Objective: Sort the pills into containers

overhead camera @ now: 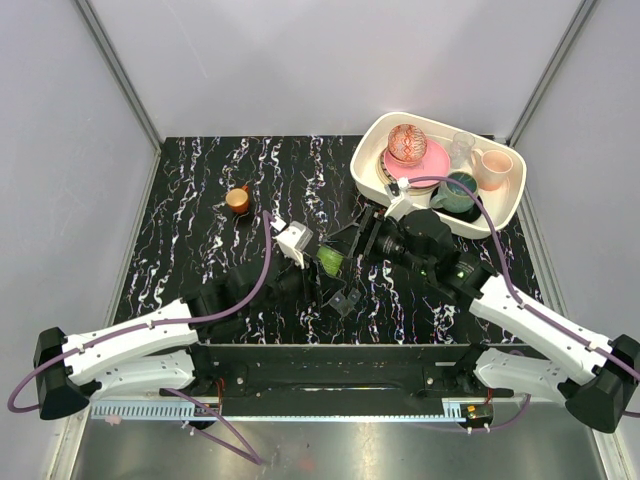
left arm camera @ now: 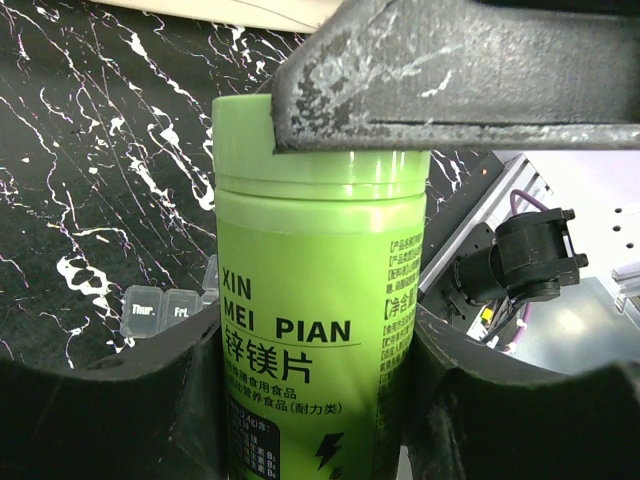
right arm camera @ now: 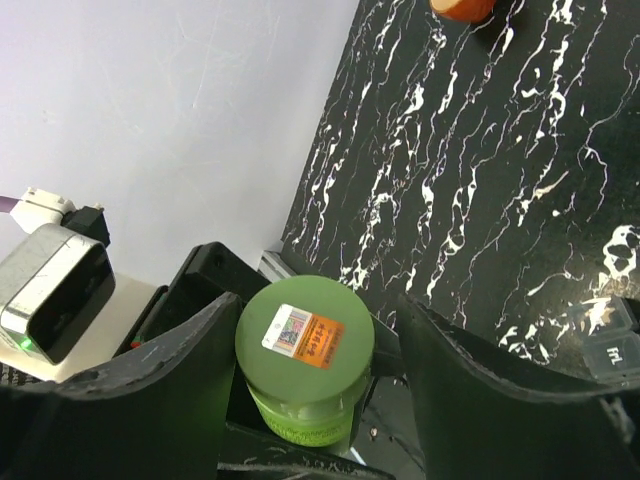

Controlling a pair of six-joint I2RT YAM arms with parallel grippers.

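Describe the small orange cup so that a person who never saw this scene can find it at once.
Look at the black tabletop with white veins. A cream tub of dishes fills its far right corner; the small orange cup stands alone toward the far left. Unlike the green bottle at the centre, it is bright orange, smaller, and nothing touches it.

One left arm (overhead camera: 130, 345) and one right arm (overhead camera: 540, 320), two in all. Near the middle, one green bottle (overhead camera: 330, 260) and one pill box (left arm camera: 165, 305) with two labelled compartments showing; far left, one small orange cup (overhead camera: 238, 200). Far right, one white tray (overhead camera: 430, 118) holding one patterned bowl (overhead camera: 407, 143), one pink plate (overhead camera: 435, 165), one clear glass (overhead camera: 462, 148), one pink mug (overhead camera: 495, 165) and one dark green cup (overhead camera: 460, 192).
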